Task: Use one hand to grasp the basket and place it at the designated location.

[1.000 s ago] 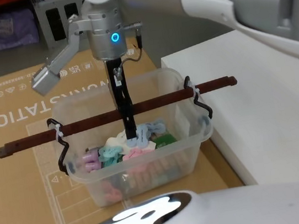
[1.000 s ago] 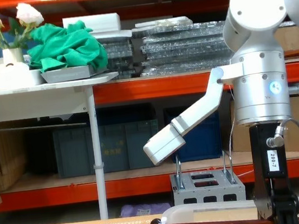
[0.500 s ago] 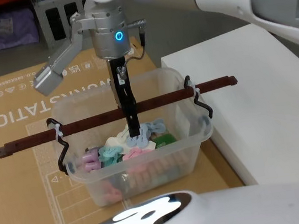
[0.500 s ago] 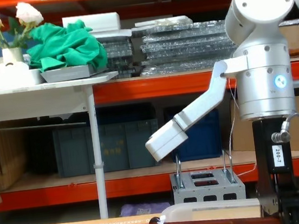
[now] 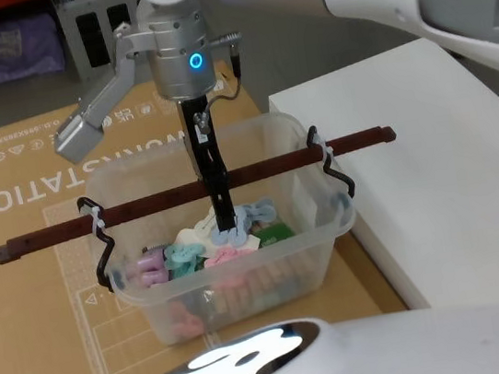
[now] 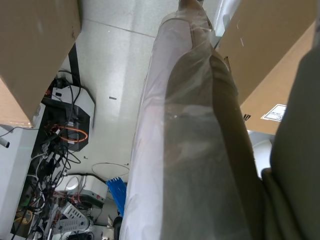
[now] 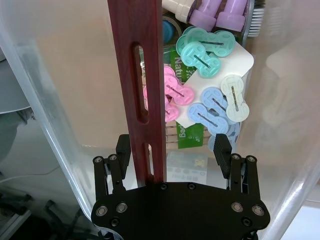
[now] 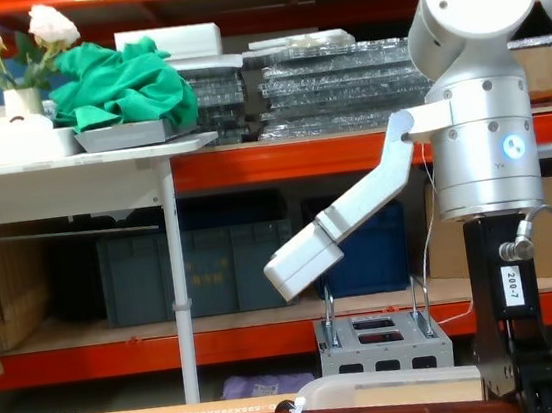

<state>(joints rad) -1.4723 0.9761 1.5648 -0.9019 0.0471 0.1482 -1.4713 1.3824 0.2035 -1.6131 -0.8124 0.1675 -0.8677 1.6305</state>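
Black right pincer (image 7: 173,143) wide open, astride red-brown handle bar (image 7: 154,75), gripping nothing, inside clear plastic basket (image 5: 285,122)

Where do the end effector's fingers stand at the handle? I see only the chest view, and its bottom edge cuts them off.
Observer: In the right wrist view the right end effector is open, with one finger on each side of the handle.
Operator: Is the handle midway between them?
Observer: No. It lies close against one finger, and the other finger stands well apart from it.
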